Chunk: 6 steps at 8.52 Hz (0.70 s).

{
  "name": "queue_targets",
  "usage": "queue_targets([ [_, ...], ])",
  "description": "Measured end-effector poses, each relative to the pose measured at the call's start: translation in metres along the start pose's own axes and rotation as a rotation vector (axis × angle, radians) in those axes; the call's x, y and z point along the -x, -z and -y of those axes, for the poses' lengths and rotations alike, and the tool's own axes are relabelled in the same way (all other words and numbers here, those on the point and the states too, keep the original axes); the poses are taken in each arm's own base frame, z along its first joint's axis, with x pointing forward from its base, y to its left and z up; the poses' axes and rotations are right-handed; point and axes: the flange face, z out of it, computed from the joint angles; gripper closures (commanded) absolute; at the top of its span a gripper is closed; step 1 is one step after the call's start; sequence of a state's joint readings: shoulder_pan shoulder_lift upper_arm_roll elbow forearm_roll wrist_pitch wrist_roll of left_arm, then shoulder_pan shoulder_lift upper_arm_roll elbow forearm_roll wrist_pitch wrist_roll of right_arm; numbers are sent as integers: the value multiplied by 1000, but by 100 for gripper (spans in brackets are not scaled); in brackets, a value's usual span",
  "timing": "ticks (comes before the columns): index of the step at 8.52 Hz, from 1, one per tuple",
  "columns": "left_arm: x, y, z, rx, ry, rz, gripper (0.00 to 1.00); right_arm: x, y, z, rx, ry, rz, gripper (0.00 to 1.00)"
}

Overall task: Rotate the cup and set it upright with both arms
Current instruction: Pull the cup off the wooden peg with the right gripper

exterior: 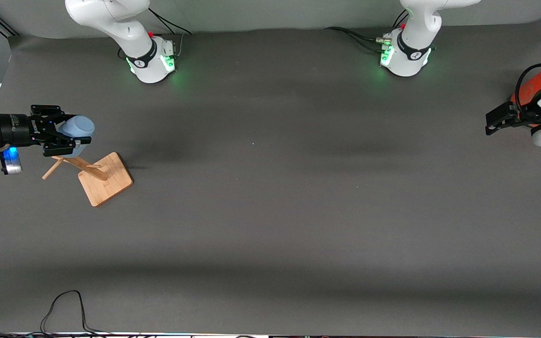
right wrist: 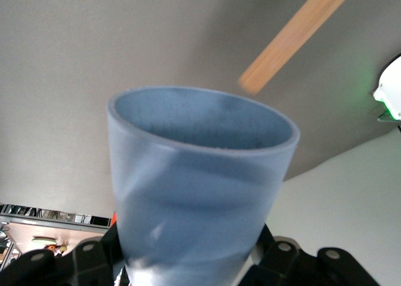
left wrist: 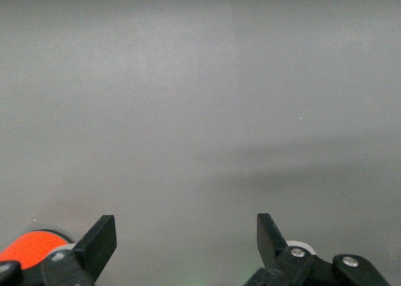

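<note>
We hold the cup aloft on its side, bringing it to the wooden stand.

From the front, our right gripper (exterior: pixel 71 136) clenches the cup (exterior: pixel 78 127) over the wooden stand (exterior: pixel 106 180) so it can be turned; our left gripper (exterior: pixel 498 119) waits at the far right. The left wrist view shows its jaws released over bare tabletop (left wrist: pixel 200 111). The right wrist view shows the cup's narrow end between the jaws.

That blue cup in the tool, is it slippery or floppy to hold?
Probably stiff: the cup keeps its round rim while the right tool is shut on it. Its smooth, tapered wall might let it slide in the grip. Laid down, it would likely roll.
</note>
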<state>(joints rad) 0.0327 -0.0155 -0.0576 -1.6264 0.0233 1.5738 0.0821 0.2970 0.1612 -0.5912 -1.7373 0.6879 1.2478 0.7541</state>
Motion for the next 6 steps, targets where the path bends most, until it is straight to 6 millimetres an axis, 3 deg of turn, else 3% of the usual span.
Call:
queue_targets([
  [4,0,0,0,0,0,0,0,51,-36,61,-20,64,-23,37],
  [6,0,0,0,0,0,0,0,69,-82,124,-25,129,-66,37],
])
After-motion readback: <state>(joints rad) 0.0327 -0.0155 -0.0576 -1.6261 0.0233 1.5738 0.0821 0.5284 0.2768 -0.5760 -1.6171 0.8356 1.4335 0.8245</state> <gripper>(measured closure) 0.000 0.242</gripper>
